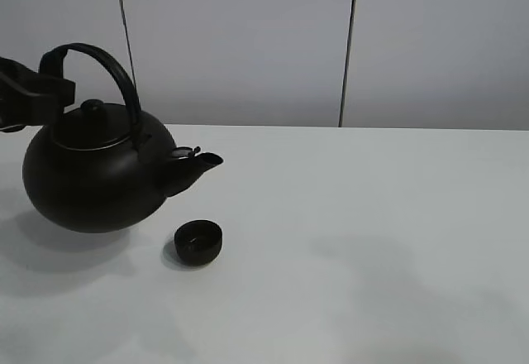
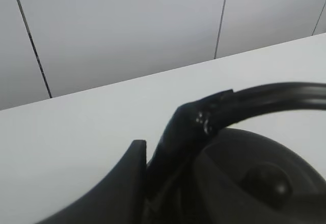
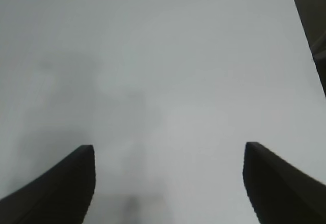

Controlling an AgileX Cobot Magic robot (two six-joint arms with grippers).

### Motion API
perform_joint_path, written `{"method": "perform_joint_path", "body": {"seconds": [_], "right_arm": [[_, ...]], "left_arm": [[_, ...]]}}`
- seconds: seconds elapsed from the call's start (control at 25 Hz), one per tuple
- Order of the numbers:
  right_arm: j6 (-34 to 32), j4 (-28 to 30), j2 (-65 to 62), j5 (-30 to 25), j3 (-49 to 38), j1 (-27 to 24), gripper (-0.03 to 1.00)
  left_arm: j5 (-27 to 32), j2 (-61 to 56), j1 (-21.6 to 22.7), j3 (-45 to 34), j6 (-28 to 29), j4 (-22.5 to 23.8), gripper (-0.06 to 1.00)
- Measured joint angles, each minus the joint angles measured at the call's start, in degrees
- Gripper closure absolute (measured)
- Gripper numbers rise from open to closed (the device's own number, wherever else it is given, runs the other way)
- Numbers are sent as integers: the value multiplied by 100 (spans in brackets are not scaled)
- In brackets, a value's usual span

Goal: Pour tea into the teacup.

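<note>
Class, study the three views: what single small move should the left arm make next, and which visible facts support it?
Probably tip the teapot slightly, spout down. The left gripper grips its handle, the pot appears lifted and about upright, its spout sits roughly above the teacup, and no stream is visible.

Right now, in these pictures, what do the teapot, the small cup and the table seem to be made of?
The teapot is probably cast iron or coated metal: a matte black body with only a dull sheen. Its handle looks glossier, with small glints. The teacup is matte black, ceramic or iron; I cannot tell which. The table is smooth white, perhaps laminate: soft shadows, no grain.
</note>
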State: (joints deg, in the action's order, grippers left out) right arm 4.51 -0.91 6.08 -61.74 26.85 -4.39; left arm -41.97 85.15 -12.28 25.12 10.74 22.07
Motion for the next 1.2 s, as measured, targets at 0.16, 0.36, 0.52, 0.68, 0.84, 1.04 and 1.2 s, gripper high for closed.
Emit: {"method": "perform_joint_path", "body": {"seconds": [0.16, 0.36, 0.52, 0.68, 0.84, 1.04, 1.2], "right_arm": [[0, 0, 0, 0, 0, 0, 42], [0, 0, 0, 0, 0, 0, 42], [0, 0, 0, 0, 0, 0, 42], [0, 0, 0, 0, 0, 0, 42], [0, 0, 0, 0, 0, 0, 42], [0, 0, 0, 0, 0, 0, 42], [0, 0, 0, 0, 0, 0, 42]], "left_arm": [[79, 5, -1, 0, -346, -153, 79], [158, 5, -1, 0, -512, -533, 79], [153, 5, -35, 0, -512, -789, 79], [166, 66, -132, 0, -512, -1145, 79], [145, 359, -236, 0, -512, -1418, 79], [43, 548, -270, 0, -636, -1529, 79], [-95, 548, -271, 6, -1184, -1546, 79]]}}
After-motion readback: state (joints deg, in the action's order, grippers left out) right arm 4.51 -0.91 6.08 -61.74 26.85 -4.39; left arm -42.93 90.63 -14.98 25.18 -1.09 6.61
